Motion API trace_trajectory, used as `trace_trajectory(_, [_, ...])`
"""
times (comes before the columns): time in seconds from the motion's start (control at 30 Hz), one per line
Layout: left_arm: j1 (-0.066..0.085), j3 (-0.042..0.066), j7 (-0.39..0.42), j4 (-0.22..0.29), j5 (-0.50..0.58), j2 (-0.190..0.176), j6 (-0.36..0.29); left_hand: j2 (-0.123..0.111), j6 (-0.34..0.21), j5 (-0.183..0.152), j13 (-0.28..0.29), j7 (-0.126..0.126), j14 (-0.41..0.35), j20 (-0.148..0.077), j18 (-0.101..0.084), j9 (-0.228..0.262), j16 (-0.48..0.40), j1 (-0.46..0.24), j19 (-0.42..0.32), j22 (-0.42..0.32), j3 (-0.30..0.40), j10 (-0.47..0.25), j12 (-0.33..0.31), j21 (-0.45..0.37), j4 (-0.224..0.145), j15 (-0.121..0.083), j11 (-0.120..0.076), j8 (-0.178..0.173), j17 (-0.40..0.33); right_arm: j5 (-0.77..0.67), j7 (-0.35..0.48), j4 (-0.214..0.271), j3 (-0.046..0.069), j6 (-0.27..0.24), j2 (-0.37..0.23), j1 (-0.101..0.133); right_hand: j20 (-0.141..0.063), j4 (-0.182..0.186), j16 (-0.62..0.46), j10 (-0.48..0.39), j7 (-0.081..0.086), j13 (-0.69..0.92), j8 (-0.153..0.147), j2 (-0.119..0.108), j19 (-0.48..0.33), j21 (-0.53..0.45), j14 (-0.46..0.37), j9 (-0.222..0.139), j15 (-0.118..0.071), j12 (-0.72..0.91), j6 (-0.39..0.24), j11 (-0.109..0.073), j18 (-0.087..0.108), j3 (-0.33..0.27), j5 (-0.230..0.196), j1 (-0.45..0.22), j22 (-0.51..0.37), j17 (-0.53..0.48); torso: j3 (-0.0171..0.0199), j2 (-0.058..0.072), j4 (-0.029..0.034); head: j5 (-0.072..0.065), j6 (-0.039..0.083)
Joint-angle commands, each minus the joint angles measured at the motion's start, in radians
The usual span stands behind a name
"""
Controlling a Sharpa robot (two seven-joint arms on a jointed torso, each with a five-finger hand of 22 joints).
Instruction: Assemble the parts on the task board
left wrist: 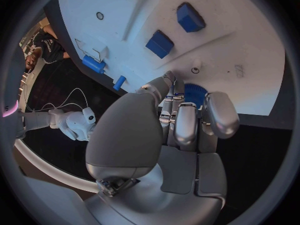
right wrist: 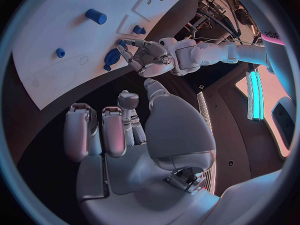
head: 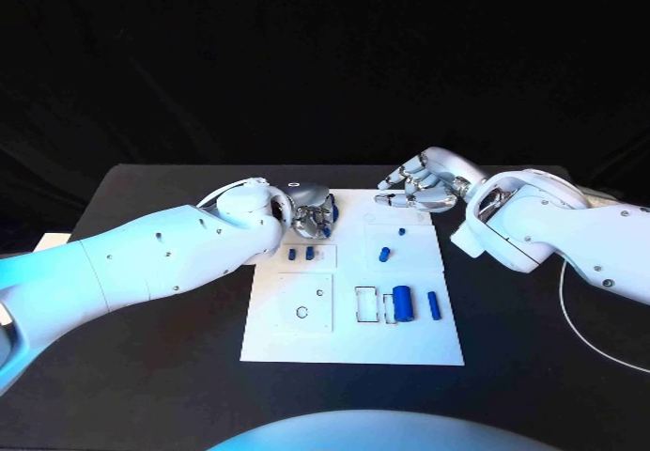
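A: Head view? 
B: Left hand [head: 309, 211] grips a small blue part [head: 319, 224] over the task board [head: 407, 343] far corner, likely carrying it to its place. Right hand [head: 420, 188] at far edge, holding nothing.

A: Left wrist? 
B: Gear [left wrist: 195, 93] sits beyond the fingers [left wrist: 185, 125] tips (partly hidden).

A: Right wrist? 
B: Fingers [right wrist: 114, 131] loosely apart over the counter [right wrist: 75, 105], well apart from the gear.

One white task board [head: 349, 329], two silver hands, and about eight small blue parts on it.

A robotics lab: black-draped table [head: 162, 376], white task board [head: 352, 338], cabling.
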Motion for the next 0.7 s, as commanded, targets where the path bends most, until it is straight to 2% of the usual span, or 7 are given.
trace_trajectory(0.03, [0.002,0.011,-0.007,0.028,0.066,-0.023,-0.037,0.001,0.008,0.003,-0.001,0.002,0.023,-0.004,-0.011,0.001,0.003,-0.008,0.003,0.001,0.005,0.007,-0.006,0.007,-0.001,-0.004,-0.001,-0.002,-0.002,-0.004,0.006,-0.002,0.0,0.012,0.0,-0.001,0.002,0.0,-0.003,-0.008,-0.003,0.002,0.003,0.003,-0.006,-0.003,0.052,0.002,-0.001,0.003,0.006,0.0,0.01,-0.007,0.006,0.009,0.0,0.007,0.0003,-0.001,0.003,-0.003,0.0])
trace_trajectory(0.17, [0.004,0.026,-0.014,0.059,0.1,-0.062,-0.033,-0.001,0.008,0.003,-0.001,0.003,0.022,-0.003,-0.011,-0.001,0.004,-0.013,0.003,0.004,0.01,0.006,-0.013,0.009,-0.004,-0.003,0.001,-0.006,-0.003,-0.004,0.006,-0.003,0.0,0.013,0.0,-0.002,0.002,0.0,-0.003,-0.008,-0.003,0.002,0.003,0.003,-0.006,-0.003,0.052,0.002,-0.001,0.003,0.006,0.0,0.01,-0.007,0.006,0.009,0.0,0.007,0.001,-0.001,0.0049,0.001,0.002])
trace_trajectory(0.3, [0.008,0.032,-0.02,0.074,0.122,-0.096,-0.004,-0.009,0.008,0.001,-0.001,0.004,0.021,-0.001,-0.012,-0.003,0.005,-0.033,0.003,0.007,0.012,0.006,-0.023,0.011,-0.001,0.0,0.003,-0.013,-0.008,-0.004,0.006,-0.004,0.0,0.013,0.0,-0.003,0.002,0.0,-0.003,-0.007,-0.003,0.002,0.004,0.004,-0.006,-0.003,0.052,0.002,-0.001,0.003,0.007,0.0,0.01,-0.008,0.007,0.009,0.001,0.007,0.0037,-0.003,0.0089,0.002,0.002])
trace_trajectory(0.4, [0.009,0.033,-0.023,0.072,0.13,-0.11,0.018,-0.01,0.008,0.001,-0.001,0.004,0.021,-0.001,-0.012,-0.004,0.005,-0.036,0.003,0.008,0.012,0.007,-0.025,0.012,-0.001,0.0,0.003,-0.014,-0.008,-0.004,0.006,-0.005,0.0,0.014,0.0,-0.004,0.002,0.0,-0.003,-0.007,-0.003,0.002,0.004,0.004,-0.006,-0.003,0.052,0.002,-0.001,0.003,0.007,0.0,0.01,-0.008,0.007,0.009,0.001,0.007,0.0045,-0.002,0.01,0.003,0.002])
trace_trajectory(0.47, [0.008,0.033,-0.024,0.067,0.134,-0.114,0.029,-0.01,0.009,0.001,-0.001,0.003,0.021,-0.001,-0.012,-0.004,0.005,-0.037,0.003,0.009,0.013,0.007,-0.026,0.013,-0.001,0.0,0.003,-0.014,-0.01,-0.004,0.006,-0.005,0.0,0.014,0.0,-0.005,0.002,0.0,-0.003,-0.007,-0.003,0.002,0.004,0.004,-0.006,-0.003,0.052,0.002,-0.001,0.003,0.007,0.0,0.01,-0.008,0.007,0.009,0.001,0.007,0.0037,-0.002,0.0091,0.004,0.002])
trace_trajectory(0.53, [0.007,0.033,-0.024,0.061,0.136,-0.114,0.035,-0.011,0.008,0.001,-0.002,0.003,0.021,-0.001,-0.013,-0.005,0.005,-0.039,0.003,0.01,0.013,0.006,-0.028,0.014,-0.001,0.0,0.003,-0.015,-0.01,-0.004,0.006,-0.005,0.0,0.014,0.0,-0.005,0.002,0.0,-0.003,-0.007,-0.003,0.002,0.004,0.004,-0.006,-0.003,0.052,0.002,-0.001,0.003,0.007,0.0,0.01,-0.008,0.007,0.009,0.001,0.007,0.003,-0.002,0.009,0.008,-0.002])
trace_trajectory(0.7, [0.003,0.03,-0.023,0.051,0.138,-0.107,0.043,-0.011,0.008,0.001,-0.002,0.003,0.02,-0.001,-0.012,-0.005,0.005,-0.039,0.002,0.009,0.015,0.006,-0.029,0.013,-0.002,0.0,0.003,-0.017,-0.01,-0.004,0.006,-0.006,0.0,0.014,0.001,-0.005,0.002,0.0,-0.003,-0.007,-0.003,0.002,0.004,0.004,-0.006,-0.003,0.052,0.002,-0.001,0.003,0.007,0.0,0.01,-0.008,0.007,0.009,0.001,0.007,0.0026,-0.002,0.0081,0.01,-0.001])
